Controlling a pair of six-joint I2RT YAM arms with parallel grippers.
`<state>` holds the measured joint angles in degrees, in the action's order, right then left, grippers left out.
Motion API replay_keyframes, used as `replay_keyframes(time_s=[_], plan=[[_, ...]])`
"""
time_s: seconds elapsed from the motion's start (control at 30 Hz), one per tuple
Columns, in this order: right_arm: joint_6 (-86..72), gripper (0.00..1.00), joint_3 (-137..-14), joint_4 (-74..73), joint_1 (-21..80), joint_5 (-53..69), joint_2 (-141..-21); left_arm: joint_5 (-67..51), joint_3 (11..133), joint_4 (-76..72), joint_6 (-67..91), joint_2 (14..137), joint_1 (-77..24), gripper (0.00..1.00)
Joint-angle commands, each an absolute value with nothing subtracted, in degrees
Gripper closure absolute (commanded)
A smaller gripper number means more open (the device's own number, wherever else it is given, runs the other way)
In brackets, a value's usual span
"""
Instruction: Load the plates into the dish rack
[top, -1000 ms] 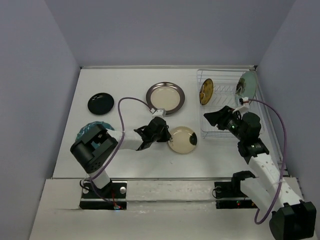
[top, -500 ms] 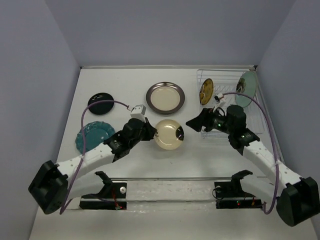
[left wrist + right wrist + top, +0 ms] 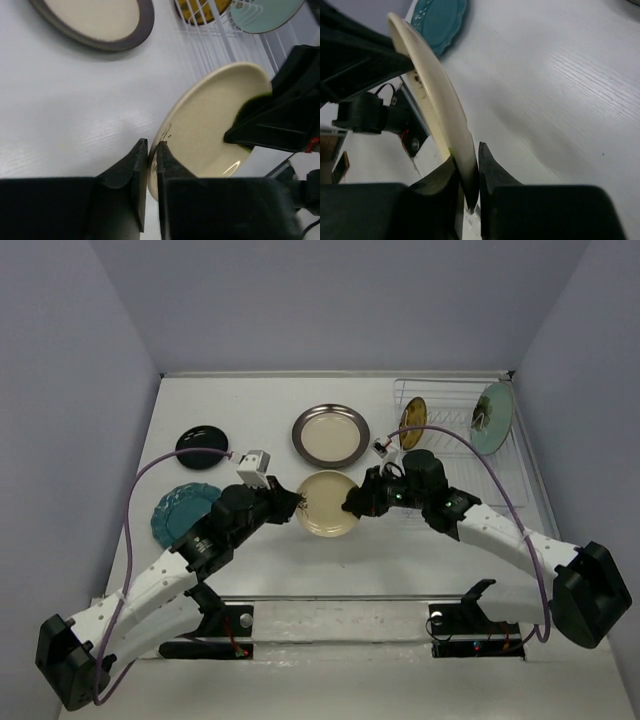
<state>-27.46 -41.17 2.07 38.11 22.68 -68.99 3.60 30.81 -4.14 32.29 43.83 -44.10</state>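
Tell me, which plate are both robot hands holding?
The tan plate, pinched at opposite edges by the left gripper and right gripper. The others lie flat on the table or stand in the dish rack.

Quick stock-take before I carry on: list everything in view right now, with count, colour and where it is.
table: 1, white, under everything.
dish rack: 1, white wire, far right of the table.
black plate: 1, black, lying flat, far left.
dark teal scalloped plate: 1, dark teal, lying flat, near left.
silver-rimmed cream plate: 1, cream with a silver rim, lying flat, far centre.
tan plate: 1, tan, lifted at centre, gripped at opposite rims.
amber patterned plate: 1, amber, upright at the rack's left end.
pale teal flowered plate: 1, pale teal, upright at the rack's far right.
left gripper: 1, black, shut on the tan plate's left rim.
right gripper: 1, black, shut on its right rim.
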Motion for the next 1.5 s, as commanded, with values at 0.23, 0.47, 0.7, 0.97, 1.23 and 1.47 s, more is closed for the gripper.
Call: replay_keyframes(time_s=[0.23, 0.47, 0.7, 0.97, 1.23, 1.47], plan=[[-22.3, 0.93, -51.1, 2.1, 38.8, -8.6, -59.5, 6.1, 40.8, 11.8, 27.6, 31.7, -43.9, 0.03], [-17.8, 0.93, -61.2, 1.2, 27.2, -38.3, -62.0, 10.3, 38.0, 14.6, 25.0, 24.3, -43.9, 0.01], [-8.5, 0.93, -66.2, 5.1, 13.8, -40.1, -74.1, 8.7, 37.9, 14.0, 23.2, 24.8, -43.6, 0.01], [-4.1, 0.93, -72.3, 3.0, 13.2, -38.2, -88.2, 7.7, 37.9, 13.8, 22.9, 25.0, -43.1, 0.01], [-8.9, 0.93, -72.6, 0.2, 13.2, -36.1, -95.3, 7.6, 37.9, 13.6, 22.9, 25.6, -42.3, 0.01], [-13.1, 0.93, -73.0, -3.9, 13.2, -33.0, -95.8, 7.3, 38.1, 13.7, 22.6, 27.7, -38.9, 0.02]])
